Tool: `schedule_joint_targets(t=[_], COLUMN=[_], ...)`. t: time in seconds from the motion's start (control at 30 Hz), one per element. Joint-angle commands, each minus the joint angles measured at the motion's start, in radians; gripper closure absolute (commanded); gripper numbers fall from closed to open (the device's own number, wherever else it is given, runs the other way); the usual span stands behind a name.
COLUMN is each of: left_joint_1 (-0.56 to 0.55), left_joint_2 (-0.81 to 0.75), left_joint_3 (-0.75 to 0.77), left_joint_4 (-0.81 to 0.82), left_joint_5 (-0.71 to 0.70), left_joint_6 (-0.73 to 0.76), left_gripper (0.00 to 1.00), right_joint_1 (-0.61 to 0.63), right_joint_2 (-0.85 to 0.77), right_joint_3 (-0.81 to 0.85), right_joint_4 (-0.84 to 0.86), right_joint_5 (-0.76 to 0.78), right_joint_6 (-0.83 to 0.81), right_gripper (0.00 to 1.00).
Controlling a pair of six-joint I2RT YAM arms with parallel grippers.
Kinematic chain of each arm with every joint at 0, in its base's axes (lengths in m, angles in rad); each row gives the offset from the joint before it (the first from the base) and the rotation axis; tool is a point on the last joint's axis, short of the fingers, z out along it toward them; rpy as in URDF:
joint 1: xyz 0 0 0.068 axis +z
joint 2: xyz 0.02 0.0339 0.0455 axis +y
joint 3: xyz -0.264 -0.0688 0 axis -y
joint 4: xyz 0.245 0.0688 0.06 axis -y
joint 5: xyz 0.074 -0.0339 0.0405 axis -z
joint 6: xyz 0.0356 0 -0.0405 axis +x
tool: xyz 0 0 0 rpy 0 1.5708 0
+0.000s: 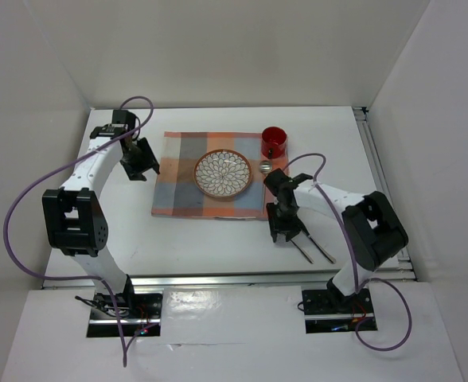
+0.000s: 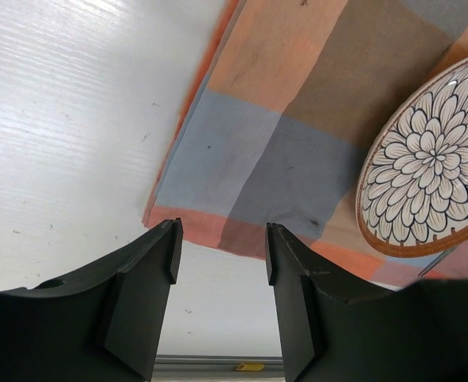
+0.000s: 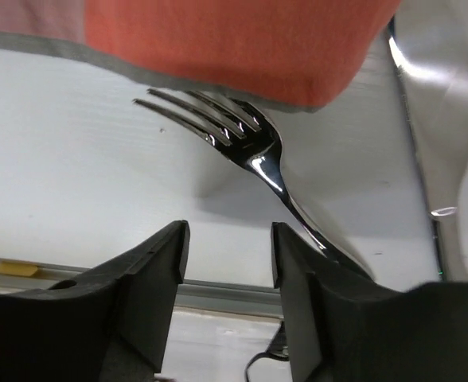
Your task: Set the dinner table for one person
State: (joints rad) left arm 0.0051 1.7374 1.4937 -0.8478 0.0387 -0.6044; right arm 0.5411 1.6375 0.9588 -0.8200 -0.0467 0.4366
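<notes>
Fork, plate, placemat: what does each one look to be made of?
Fork: polished metal, probably stainless steel, going by the mirror-bright highlights along its neck.
Plate: looks like glazed ceramic, with glossy glare over a black-and-white petal pattern and a brown rim.
Placemat: woven cloth with a matte checked surface, faint creases and a hemmed edge.

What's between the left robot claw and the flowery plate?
Just the checked placemat. In the top view, nothing sits on the cloth between the left gripper and the plate.
</notes>
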Motion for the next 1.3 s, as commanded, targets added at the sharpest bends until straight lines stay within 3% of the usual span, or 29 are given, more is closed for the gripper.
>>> schedule_joint_targets(t=[0.0, 0.1, 0.2, 0.73, 1.03, 1.27], left_joint_1=[0.001, 0.001, 0.001, 0.001, 0.001, 0.001], left_joint_2=[-0.010, -0.010, -0.001, -0.001, -0.001, 0.008], left_joint_3=[0.042, 0.042, 0.051, 0.079, 0.089, 0.080], left_joint_4=[-0.013, -0.013, -0.013, -0.033, -0.051, -0.051], left_joint_5=[0.009, 0.018, 0.018, 0.000, -0.010, -0.010], left_joint_6=[0.006, 0.006, 0.006, 0.006, -0.003, -0.003], left_gripper=[0.38, 0.38, 0.38, 0.38, 0.38, 0.38], right_joint_1=[-0.001, -0.012, -0.021, -0.072, -0.050, 0.008], right_joint_2=[-0.088, -0.087, -0.077, -0.027, 0.019, 0.054], right_joint_3=[0.043, 0.017, -0.011, -0.071, -0.046, 0.006], right_joint_4=[-0.044, -0.007, 0.048, 0.203, 0.165, 0.122], right_joint_5=[0.044, 0.032, 0.031, -0.027, -0.146, -0.147], right_joint_6=[0.019, 0.019, 0.010, -0.058, -0.067, -0.058], right_gripper=[0.41, 0.27, 0.25, 0.28, 0.30, 0.29])
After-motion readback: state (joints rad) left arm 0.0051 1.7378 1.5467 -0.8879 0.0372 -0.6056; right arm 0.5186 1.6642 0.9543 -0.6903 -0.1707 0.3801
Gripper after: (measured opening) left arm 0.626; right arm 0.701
